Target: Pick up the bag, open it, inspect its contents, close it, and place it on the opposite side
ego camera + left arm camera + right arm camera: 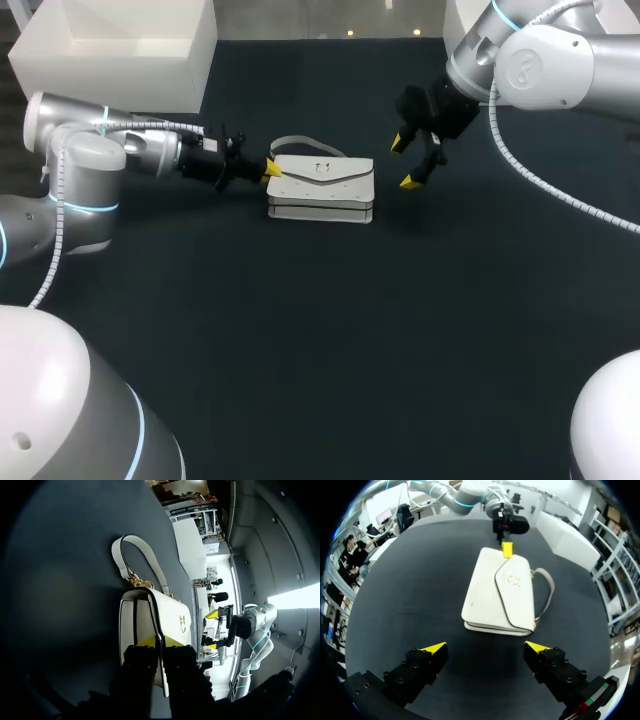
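Observation:
A white handbag [320, 187] lies flat on the dark table, flap up, its strap [300, 143] looped behind it. My left gripper [272, 170] is at the bag's left end. In the left wrist view the bag's flap [172, 617] has its dark-edged rim passing between the close-set yellow tips of the left gripper [160, 641], which is shut on it. My right gripper [406, 163] hovers just off the bag's right end, open and holding nothing. In the right wrist view the bag [500, 590] lies ahead of the wide-spread right gripper [485, 647].
A large white bin [130, 50] stands at the back left of the table, behind my left arm. Dark tabletop stretches in front of the bag and to its right.

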### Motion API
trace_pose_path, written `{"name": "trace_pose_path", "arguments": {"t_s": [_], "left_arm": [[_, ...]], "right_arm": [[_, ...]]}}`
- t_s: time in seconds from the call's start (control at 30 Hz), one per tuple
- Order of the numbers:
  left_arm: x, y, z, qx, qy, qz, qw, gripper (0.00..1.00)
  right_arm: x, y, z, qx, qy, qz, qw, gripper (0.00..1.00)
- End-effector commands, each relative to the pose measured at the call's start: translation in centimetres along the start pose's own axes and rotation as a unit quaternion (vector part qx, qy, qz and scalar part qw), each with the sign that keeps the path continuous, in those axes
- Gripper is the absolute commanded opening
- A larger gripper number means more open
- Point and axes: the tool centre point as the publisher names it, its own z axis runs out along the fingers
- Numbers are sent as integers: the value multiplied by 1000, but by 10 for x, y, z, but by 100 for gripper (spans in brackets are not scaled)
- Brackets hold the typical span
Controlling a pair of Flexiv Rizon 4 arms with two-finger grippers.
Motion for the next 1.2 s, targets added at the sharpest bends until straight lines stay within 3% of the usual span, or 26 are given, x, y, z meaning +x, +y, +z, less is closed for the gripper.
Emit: {"name": "trace_pose_path", "arguments": {"t_s": [0.03,0.3,0.33,0.37,0.47,0.97,1.2], "left_arm": [[-2,-1,6,3,4,1,1000,0],[-2,-2,9,3,4,4,1000,0],[-1,-2,9,3,3,5,1000,15],[-1,-3,8,3,3,6,1000,42],[2,-3,4,4,0,9,1000,100],[37,15,-38,-5,-32,70,997,100],[42,19,-50,-5,-41,78,996,100]], "right_arm": [[-1,0,0,0,1,0,1000,100],[-1,0,0,0,1,0,1000,100],[-1,0,0,0,1,0,1000,100],[-1,0,0,0,1,0,1000,100],[-1,0,0,0,1,0,1000,100],[-1,0,0,0,1,0,1000,100],[-3,17,-4,9,1,17,1000,100]]}}
